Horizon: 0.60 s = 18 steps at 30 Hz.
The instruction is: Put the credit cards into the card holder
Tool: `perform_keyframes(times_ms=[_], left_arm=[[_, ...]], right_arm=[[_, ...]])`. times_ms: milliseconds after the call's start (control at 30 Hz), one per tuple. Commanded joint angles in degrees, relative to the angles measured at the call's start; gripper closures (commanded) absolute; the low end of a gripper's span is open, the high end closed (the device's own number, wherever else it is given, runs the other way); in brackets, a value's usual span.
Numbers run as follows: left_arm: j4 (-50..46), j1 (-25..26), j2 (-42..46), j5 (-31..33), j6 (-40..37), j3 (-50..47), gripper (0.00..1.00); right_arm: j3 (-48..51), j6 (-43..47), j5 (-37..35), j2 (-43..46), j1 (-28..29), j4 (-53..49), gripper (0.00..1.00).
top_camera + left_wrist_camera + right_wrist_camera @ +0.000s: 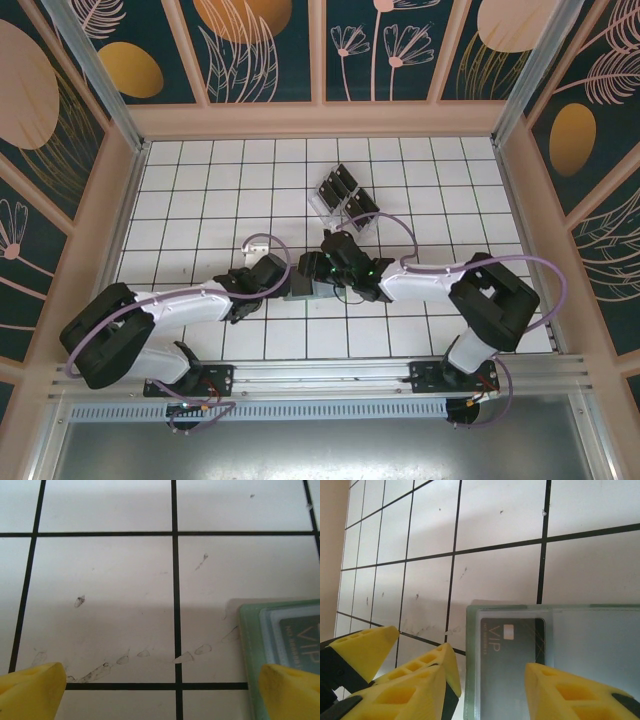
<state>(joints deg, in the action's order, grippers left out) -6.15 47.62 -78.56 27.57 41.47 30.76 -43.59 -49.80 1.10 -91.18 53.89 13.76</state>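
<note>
one card seated in holder; holder flat on surface, centre. right gripper apart over card, clamping nothing. left gripper wide apart beside holder. step, as judged: close right gripper again. next: fetch cards from rack.

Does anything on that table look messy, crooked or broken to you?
Nothing broken or spilled. The white tiled table carries a trail of small dark smudges beside the grey-green card holder, and the clear rack farther back sits skewed to the grid lines.
</note>
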Motion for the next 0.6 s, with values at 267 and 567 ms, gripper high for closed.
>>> perform_keyframes(times_ms=[267, 567], left_arm=[[-3.13, -0.12, -0.57, 2.05, 0.27, 2.33, 0.01], [-2.81, -0.13, -0.83, 1.72, 0.53, 1.93, 0.01]], right_arm=[[1.56, 0.16, 1.13, -1.90, 0.42, 2.28, 0.62], [1.24, -1.10, 2.67, -5.98, 1.22, 4.63, 0.65]])
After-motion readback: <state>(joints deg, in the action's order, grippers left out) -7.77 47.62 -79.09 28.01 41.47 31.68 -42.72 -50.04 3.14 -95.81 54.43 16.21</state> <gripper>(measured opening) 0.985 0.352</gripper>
